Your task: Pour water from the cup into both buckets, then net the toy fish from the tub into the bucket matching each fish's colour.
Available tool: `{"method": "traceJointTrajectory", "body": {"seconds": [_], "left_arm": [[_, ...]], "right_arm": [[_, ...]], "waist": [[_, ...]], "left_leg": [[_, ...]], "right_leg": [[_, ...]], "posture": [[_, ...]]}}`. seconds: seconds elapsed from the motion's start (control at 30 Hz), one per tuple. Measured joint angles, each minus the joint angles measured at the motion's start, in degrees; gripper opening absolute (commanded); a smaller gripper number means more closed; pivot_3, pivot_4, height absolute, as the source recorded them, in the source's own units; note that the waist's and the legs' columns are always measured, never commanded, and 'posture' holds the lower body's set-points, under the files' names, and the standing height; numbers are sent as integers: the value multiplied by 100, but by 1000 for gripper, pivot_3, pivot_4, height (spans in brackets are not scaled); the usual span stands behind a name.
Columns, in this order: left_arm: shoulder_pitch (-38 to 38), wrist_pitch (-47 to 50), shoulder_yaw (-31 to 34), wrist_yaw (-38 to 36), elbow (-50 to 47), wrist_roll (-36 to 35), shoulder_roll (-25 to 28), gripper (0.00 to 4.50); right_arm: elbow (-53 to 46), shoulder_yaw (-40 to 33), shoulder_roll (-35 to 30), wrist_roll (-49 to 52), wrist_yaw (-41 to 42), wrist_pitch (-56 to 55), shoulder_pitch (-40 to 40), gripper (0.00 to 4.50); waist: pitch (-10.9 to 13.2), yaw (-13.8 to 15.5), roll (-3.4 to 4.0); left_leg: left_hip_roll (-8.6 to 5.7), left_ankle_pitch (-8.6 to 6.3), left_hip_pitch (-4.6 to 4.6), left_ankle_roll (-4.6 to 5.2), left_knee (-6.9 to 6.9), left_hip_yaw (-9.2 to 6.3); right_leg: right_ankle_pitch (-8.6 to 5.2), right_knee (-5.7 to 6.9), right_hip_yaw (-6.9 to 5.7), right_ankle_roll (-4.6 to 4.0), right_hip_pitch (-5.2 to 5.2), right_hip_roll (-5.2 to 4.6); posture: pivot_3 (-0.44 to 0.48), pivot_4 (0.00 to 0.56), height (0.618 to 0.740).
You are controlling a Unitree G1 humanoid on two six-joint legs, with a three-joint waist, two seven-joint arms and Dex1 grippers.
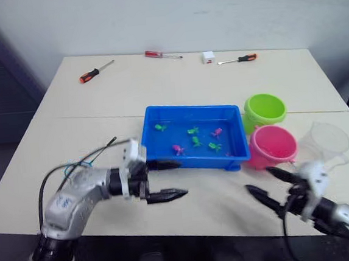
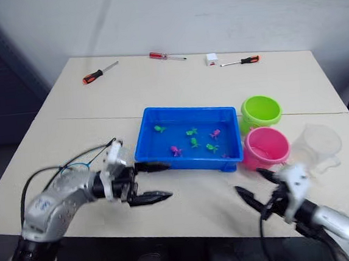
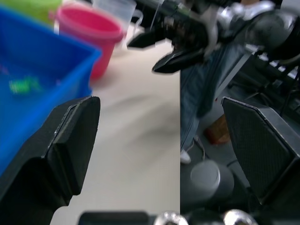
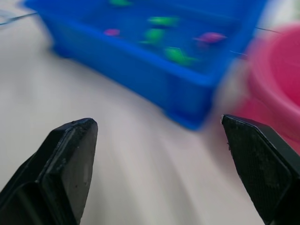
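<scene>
The left gripper (image 1: 166, 180) hangs over the table (image 1: 89, 132) with its two black fingers wide apart and nothing between them. One fingertip is just beside the near wall of the tub (image 1: 195, 160), and the other one points over bare table toward the right gripper. Beyond these jaws the blue tub holds the toy fish (image 1: 195, 142), some green and some pink, spread over its floor.

Further along, past the right end of the tub, stand the two buckets. The pink bucket (image 1: 272, 146) is nearer to the jaws and just beside the tub's corner. The green bucket (image 1: 264, 111) stands behind the pink one and touches it or almost touches it; I cannot tell which.

The right gripper (image 1: 268, 186) is low over the near edge of the table, also with the fingers spread apart and empty. The pink bucket is just ahead of these jaws, and the tub's corner is ahead and to their left. The clear cup (image 1: 327, 141) stands beside the pink bucket, on the outer side of the right jaws.

Far behind everything, three screwdrivers (image 1: 96, 71) and a small white box (image 1: 208, 56) lie along the back of the table.
</scene>
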Motion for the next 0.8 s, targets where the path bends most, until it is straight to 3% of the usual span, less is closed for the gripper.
{"method": "traceJointTrajectory", "body": {"seconds": [0.23, 0.5, 0.8], "left_arm": [[-813, 64, 2, -118, 297, -123, -108, 4455], [-1024, -27, -3, -14, 502, -52, -214, 4455], [-976, -43, -1, 266, 316, -4, -202, 4455]], "right_arm": [[93, -1123, 477, 532, -1347, 535, -135, 4500], [1278, -1171, 467, 5, -2451, 686, -1100, 4500], [2289, -1269, 420, -483, -2911, 539, -1609, 4500]], "waist": [[-3, -52, 10], [-3, -24, 11], [-3, -25, 12]], "left_leg": [[1, 11, 7, -20, -8, 7], [-1, 21, 1, -35, -12, 10], [-1, 22, 1, -34, -12, 14]], "right_leg": [[0, 7, 13, 0, -7, 8], [0, 3, 16, 0, -13, 7], [0, 5, 19, 0, -13, 7]], "posture": [[0, 150, 740], [0, 150, 740], [0, 150, 740]]}}
